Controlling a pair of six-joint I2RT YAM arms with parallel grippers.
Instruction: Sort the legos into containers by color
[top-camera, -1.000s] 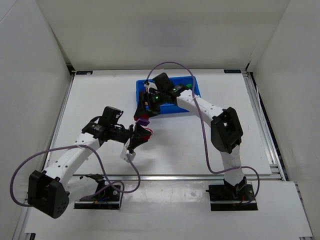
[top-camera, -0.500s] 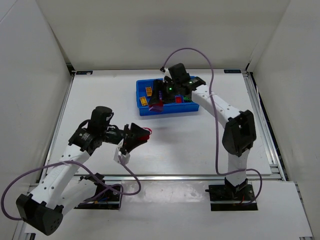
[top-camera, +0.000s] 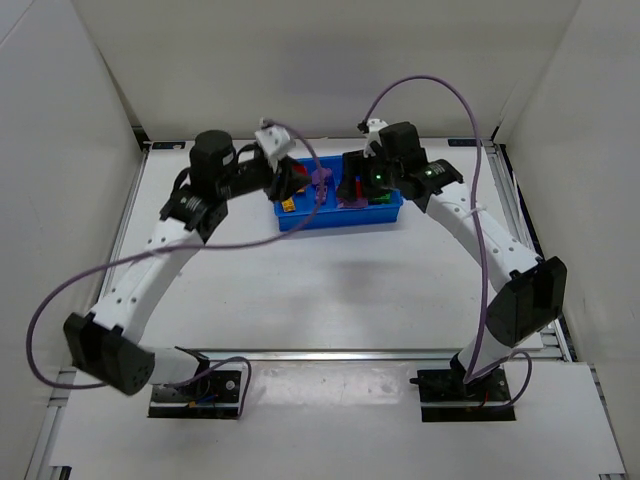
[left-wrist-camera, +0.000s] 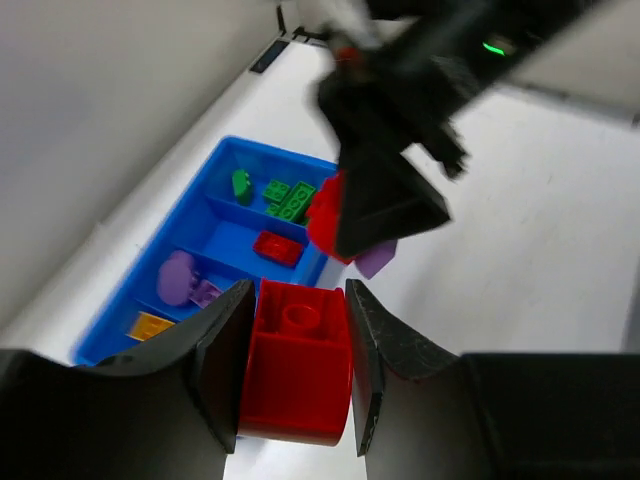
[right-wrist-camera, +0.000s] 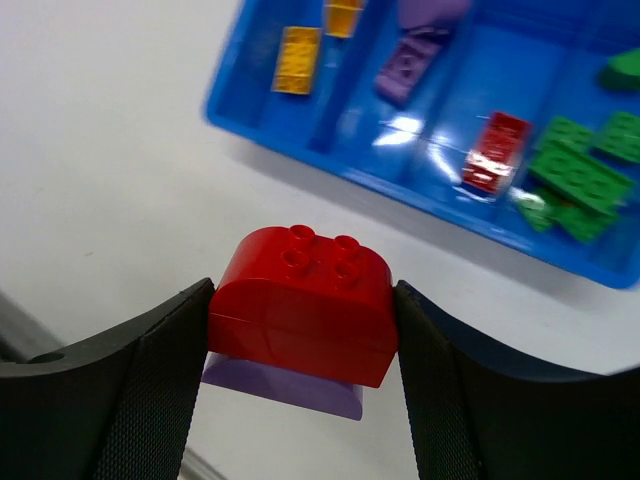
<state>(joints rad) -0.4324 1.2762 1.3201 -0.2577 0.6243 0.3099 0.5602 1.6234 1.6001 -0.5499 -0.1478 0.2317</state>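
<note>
Legos are seen sorted by colour in the blue tray (top-camera: 340, 221), which is set on the white counter (top-camera: 330, 300) toward 12 o'clock in the top view. The tray is split into side-by-side compartments (left-wrist-camera: 230, 230). In the right wrist view, orange pieces (right-wrist-camera: 298, 60) are lodged at its 9 o'clock end and purple pieces (right-wrist-camera: 410, 60) are placed beside them. A flat red brick (right-wrist-camera: 495, 150) is laid in the next compartment, and green bricks (right-wrist-camera: 575, 172) are gathered at the 3 o'clock end.

Two more bricks are held clear of the counter. A red brick (left-wrist-camera: 297, 380) with a single stud on top is pinched between the two fingers of the left end effector (left-wrist-camera: 297, 335), both pads being pressed against its sides. In the top view this end effector is found over the tray's 9 o'clock end.

A round-topped red brick (right-wrist-camera: 300, 290) with four studs, stacked on a purple block (right-wrist-camera: 285, 392), is clamped between the fingers of the right end effector (right-wrist-camera: 300, 318). That end effector is seen over the middle of the tray in the top view. In the left wrist view it is located at 12 o'clock of the single-stud brick, near it but apart from it. A purple cable (top-camera: 430, 85) is looped above the right arm.
</note>
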